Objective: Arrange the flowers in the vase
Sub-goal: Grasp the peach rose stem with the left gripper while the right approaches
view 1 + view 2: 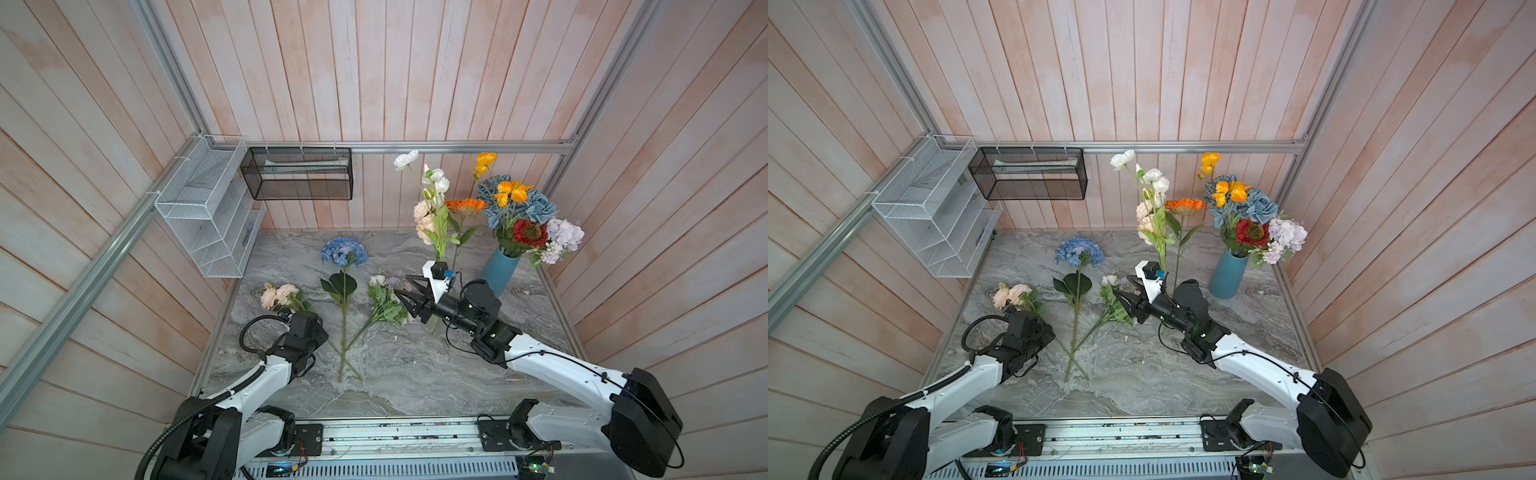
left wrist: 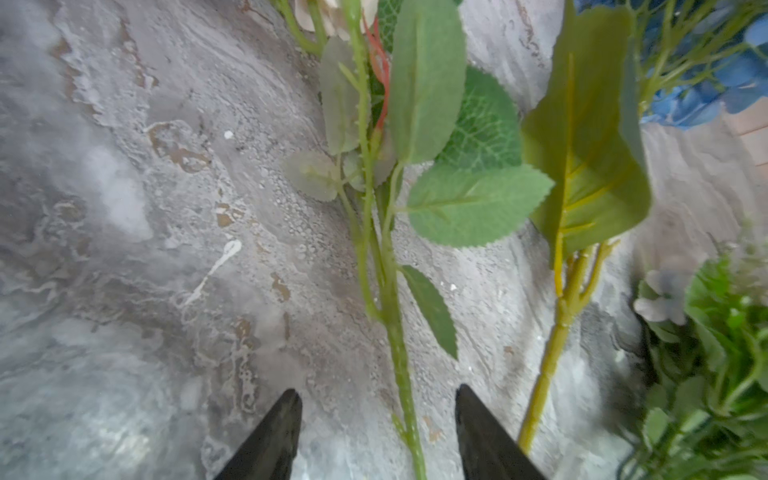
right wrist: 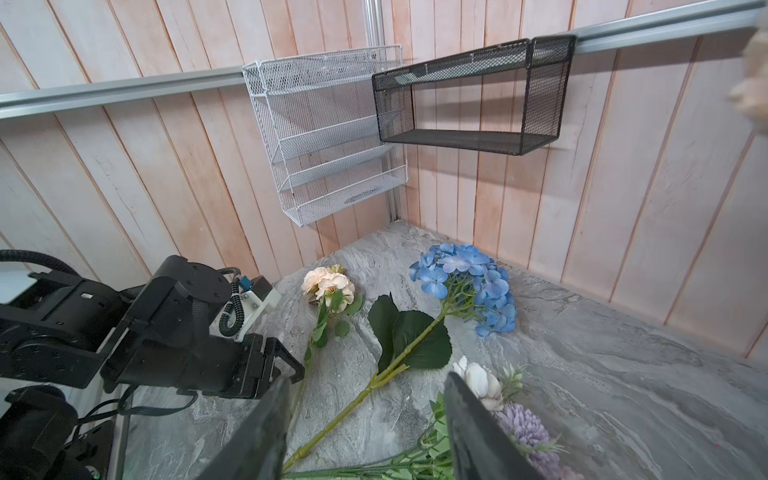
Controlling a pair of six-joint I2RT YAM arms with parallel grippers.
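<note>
1. Surface (image 1: 415,374): grey marbled slab inside a plank-walled cell. Clock bearings below are read in both top views, 12 o'clock at the far wall.

2. Wall fittings: a white wire rack (image 1: 208,208) hangs at 10 o'clock. A black mesh basket (image 1: 297,174) hangs beside it at 11 o'clock.

3. Bouquet (image 1: 519,208): stands in the blue vase (image 1: 498,270) at 2 o'clock, upright, near the right wall. It holds dusty-blue, yellow-orange, red and lilac blooms.

4. Standing stems (image 1: 432,208): white, peach and orange blooms stand upright at 1 o'clock, just beside the vase on its 9 o'clock side. Their lower ends are hidden behind the right arm, so what holds them cannot be told.

5. Loose flowers, all lying flat on the surface:
- Blue hydrangea (image 1: 344,251): head toward 12 o'clock, stem running to 6 o'clock, left of centre.
- Mixed sprig (image 1: 384,299): white and lilac heads at centre, stem slanting toward 7 o'clock.
- Peach rose (image 1: 278,295): head at 9 o'clock, stem passing beneath the left arm.
- The three stems cross near their cut ends.

6. Right tool (image 1: 402,285): pointed toward 9 o'clock above the sprig's heads. Jaws are parted, and the wrist view shows nothing clasped between them.

7. Left tool (image 2: 377,397): hidden under its wrist in both top views. The wrist view shows it low over the surface, jaws parted. The rose stem runs between the fingertips (image 2: 291,409), with a gap visible on each side.
</note>
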